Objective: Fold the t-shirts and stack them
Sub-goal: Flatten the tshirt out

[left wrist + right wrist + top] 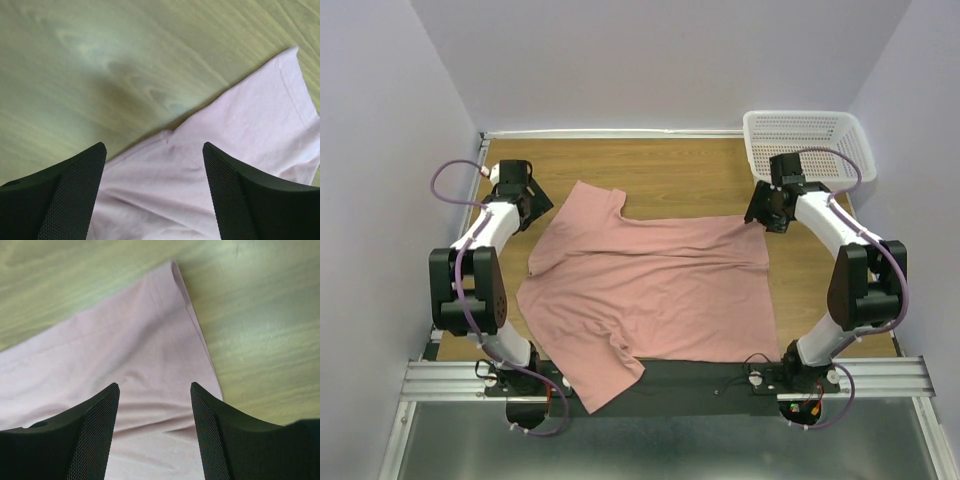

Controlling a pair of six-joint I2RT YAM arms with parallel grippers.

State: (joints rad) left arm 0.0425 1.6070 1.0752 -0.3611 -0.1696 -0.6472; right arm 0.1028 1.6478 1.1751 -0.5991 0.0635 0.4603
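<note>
Wrinkles cross the dusty pink short-sleeved cotton t-shirt point(650, 290), spread flat, one sleeve point(605, 385) seemingly overhanging the edge of the wooden table point(820, 300); left gripper point(154, 145) and right gripper point(154, 385) gape, empty.

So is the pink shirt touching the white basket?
Apart. The top view shows a strip of bare table between the far right corner of the t-shirt and the basket.
</note>
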